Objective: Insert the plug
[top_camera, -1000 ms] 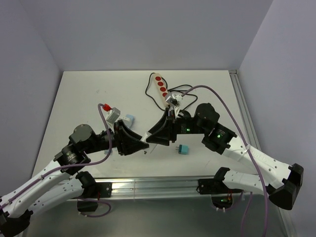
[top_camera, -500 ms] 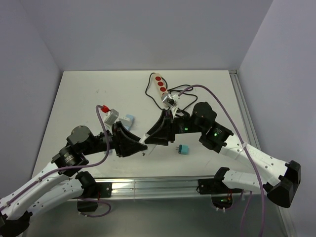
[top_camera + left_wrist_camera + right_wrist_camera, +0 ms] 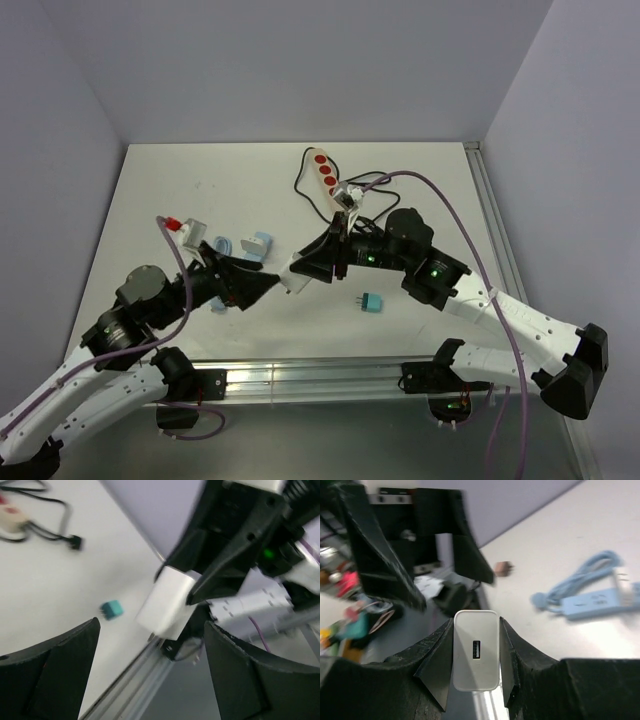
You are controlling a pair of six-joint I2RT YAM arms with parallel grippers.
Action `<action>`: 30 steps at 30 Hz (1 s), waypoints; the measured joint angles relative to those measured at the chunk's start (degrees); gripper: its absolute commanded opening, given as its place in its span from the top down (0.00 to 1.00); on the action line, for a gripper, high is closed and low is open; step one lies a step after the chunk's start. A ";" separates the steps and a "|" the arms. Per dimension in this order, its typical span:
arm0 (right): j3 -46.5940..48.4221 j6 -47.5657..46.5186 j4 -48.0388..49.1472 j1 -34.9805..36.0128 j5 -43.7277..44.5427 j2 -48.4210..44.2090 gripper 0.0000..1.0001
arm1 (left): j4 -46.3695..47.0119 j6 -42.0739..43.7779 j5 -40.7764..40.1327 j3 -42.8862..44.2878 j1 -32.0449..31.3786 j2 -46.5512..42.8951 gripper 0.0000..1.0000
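Observation:
The white plug (image 3: 291,278), a boxy charger with a USB port (image 3: 475,650), is held off the table between the fingers of my right gripper (image 3: 300,272), which is shut on it. Its two side faces are pinched (image 3: 475,645). My left gripper (image 3: 262,286) stands open just left of the plug, fingers spread wide. In the left wrist view the plug (image 3: 166,601) hangs beyond the gap of the left gripper (image 3: 151,625), gripped by the right's black fingers (image 3: 235,555). The white power strip with red sockets (image 3: 324,172) lies at the back.
A small teal plug (image 3: 371,302) lies on the table below the right gripper. A light blue power strip with its cable (image 3: 258,246) lies near the left arm, and it shows in the right wrist view too (image 3: 595,602). A black cable (image 3: 365,183) loops by the white strip. The metal rail (image 3: 300,375) runs along the near edge.
My left gripper has opened, let go of the white plug and drawn back to the left. The right gripper keeps the plug and has shifted slightly toward the far side of the table.

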 measured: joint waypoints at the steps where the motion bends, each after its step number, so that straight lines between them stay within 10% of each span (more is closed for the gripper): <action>1: -0.02 -1.09 -0.74 0.02 2.45 0.00 1.00 | -2.69 -0.66 -4.31 0.55 0.02 -0.90 0.09; 12: 3.76 -14.49 -0.74 4.52 19.26 15.98 1.00 | -34.18 -22.18 -44.39 4.09 0.17 1.86 0.04; 30: 28.89 -31.93 -5.53 9.40 24.22 50.62 1.00 | -44.00 -31.15 -52.22 4.61 0.20 -8.98 0.18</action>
